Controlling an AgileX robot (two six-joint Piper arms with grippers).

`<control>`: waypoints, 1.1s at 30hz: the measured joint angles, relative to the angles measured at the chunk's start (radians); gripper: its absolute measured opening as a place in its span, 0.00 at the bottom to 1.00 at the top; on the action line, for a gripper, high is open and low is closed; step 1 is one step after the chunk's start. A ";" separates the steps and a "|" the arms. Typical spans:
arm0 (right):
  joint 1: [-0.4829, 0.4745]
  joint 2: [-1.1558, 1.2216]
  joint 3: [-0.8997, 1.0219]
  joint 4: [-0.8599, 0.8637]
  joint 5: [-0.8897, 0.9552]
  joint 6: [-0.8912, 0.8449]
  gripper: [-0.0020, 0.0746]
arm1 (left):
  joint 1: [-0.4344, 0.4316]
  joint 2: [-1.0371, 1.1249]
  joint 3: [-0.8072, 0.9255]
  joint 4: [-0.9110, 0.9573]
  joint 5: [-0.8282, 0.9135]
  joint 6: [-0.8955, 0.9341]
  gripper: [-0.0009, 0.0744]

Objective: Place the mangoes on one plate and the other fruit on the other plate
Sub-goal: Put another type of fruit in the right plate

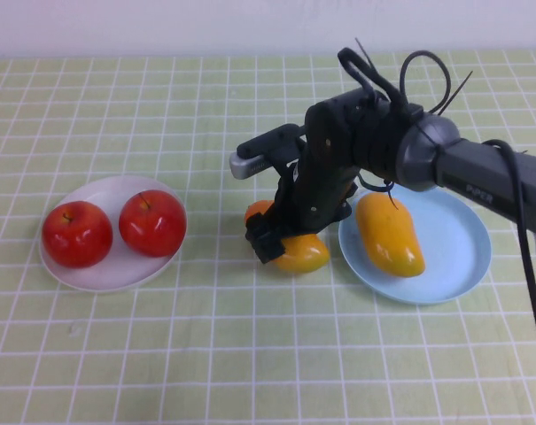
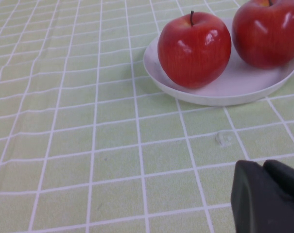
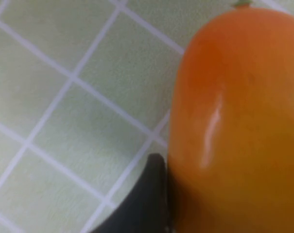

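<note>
One mango (image 1: 303, 254) lies on the tablecloth just left of the light blue plate (image 1: 458, 248). A second mango (image 1: 390, 234) rests on that plate. My right gripper (image 1: 288, 243) is lowered over the table mango, open, with its jaws on either side of it. In the right wrist view one dark finger (image 3: 149, 194) sits against the side of the mango (image 3: 234, 121). Two red apples (image 1: 76, 234) (image 1: 152, 222) sit on the white plate (image 1: 108, 274) at the left. My left gripper (image 2: 263, 167) is shut and empty, low over the cloth near the white plate (image 2: 234, 90); it is outside the high view.
A green checked cloth covers the whole table. The right arm and its cables reach in from the right, above the blue plate.
</note>
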 joint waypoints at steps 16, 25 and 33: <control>0.000 0.041 -0.144 0.004 0.093 0.002 0.77 | 0.000 0.000 0.000 0.000 0.000 0.000 0.02; -0.013 -0.123 -0.169 -0.154 0.279 0.188 0.77 | 0.000 0.000 0.000 0.000 0.000 0.000 0.02; -0.126 -0.300 0.029 -0.236 0.293 0.302 0.77 | 0.000 0.000 0.000 0.000 0.000 0.000 0.02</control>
